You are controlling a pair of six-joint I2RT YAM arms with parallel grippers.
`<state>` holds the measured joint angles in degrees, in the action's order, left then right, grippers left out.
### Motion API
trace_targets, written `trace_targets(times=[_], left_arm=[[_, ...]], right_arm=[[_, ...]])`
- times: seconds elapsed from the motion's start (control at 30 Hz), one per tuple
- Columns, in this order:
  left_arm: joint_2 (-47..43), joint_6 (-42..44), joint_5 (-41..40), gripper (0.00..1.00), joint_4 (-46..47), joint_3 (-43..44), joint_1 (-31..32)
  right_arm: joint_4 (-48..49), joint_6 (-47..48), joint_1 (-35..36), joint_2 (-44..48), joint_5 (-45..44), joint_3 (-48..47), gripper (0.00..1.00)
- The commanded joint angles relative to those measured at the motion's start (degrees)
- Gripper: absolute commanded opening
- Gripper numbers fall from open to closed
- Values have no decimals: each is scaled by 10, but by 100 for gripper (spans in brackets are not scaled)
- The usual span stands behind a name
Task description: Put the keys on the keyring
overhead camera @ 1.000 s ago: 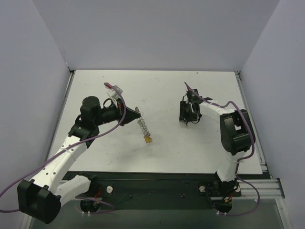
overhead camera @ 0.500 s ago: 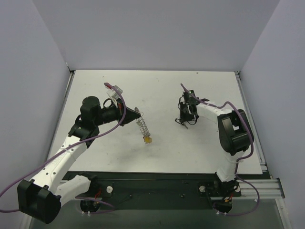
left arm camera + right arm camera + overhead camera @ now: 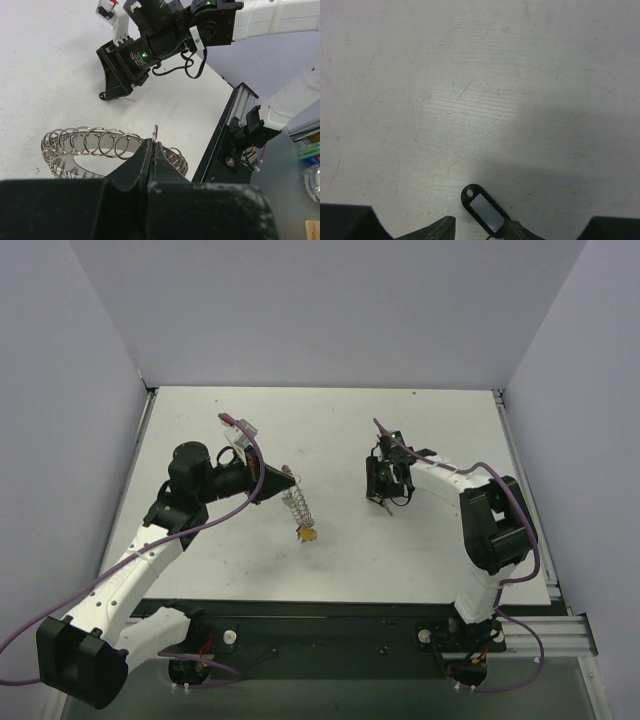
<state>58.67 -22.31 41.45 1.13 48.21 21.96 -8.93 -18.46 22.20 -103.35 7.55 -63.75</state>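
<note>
1. Right gripper [image 3: 382, 495] had shifted left, jaws apart astride the black key [image 3: 482, 207] flat on the table [image 3: 470, 75], holed end pointing away.
2. Left gripper [image 3: 152, 147] was clamped on the keyring [image 3: 100, 142], its length running diagonally to the yellow key [image 3: 309, 533].

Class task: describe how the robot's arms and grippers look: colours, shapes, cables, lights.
The left arm and right arm are alike: white shell links joined by rounded black joint housings, each with a looping purple cable running along it. The left gripper and right gripper are black, with fingers tapering to narrow tips. A green light glows on the right wrist.
</note>
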Motion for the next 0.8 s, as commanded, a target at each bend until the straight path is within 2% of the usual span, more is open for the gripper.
trace_targets(times=[0.0,0.3,0.57,0.77], left_arm=[[-17,-5,14,0,51,1,-4],[-18,-6,15,0,52,1,-4],[-17,-5,15,0,54,0,-4],[-18,-5,15,0,54,0,-4]], right_arm=[[-34,-10,21,39,-41,-2,43],[-56,-44,31,31,-107,-5,41],[-57,-63,31,4,-109,-25,39],[-57,-85,28,-13,-105,-30,27]])
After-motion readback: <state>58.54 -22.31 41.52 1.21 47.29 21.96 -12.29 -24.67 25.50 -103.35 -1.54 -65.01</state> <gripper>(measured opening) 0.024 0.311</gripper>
